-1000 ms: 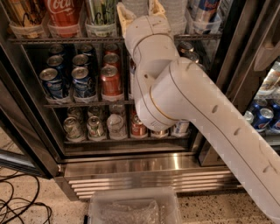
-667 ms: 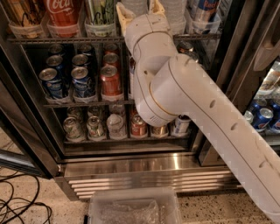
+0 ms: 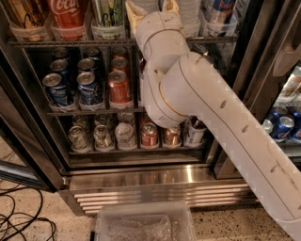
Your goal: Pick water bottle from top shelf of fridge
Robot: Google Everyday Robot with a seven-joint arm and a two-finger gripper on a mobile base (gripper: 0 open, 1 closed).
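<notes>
The arm's rounded elbow joint has crept slightly up and left since a second ago, while the tool (image 3: 153, 8) stays at the top shelf (image 3: 70, 42), against the picture's upper edge. Whether it is open or gripping anything cannot be told. The water bottle (image 3: 190, 16), clear ribbed plastic, stands on that wire rack just right of the tool. The smooth white arm (image 3: 211, 108) rises diagonally from the lower right, crossing the stainless-steel fridge (image 3: 141, 176) and its shiny cans (image 3: 120, 87).
</notes>
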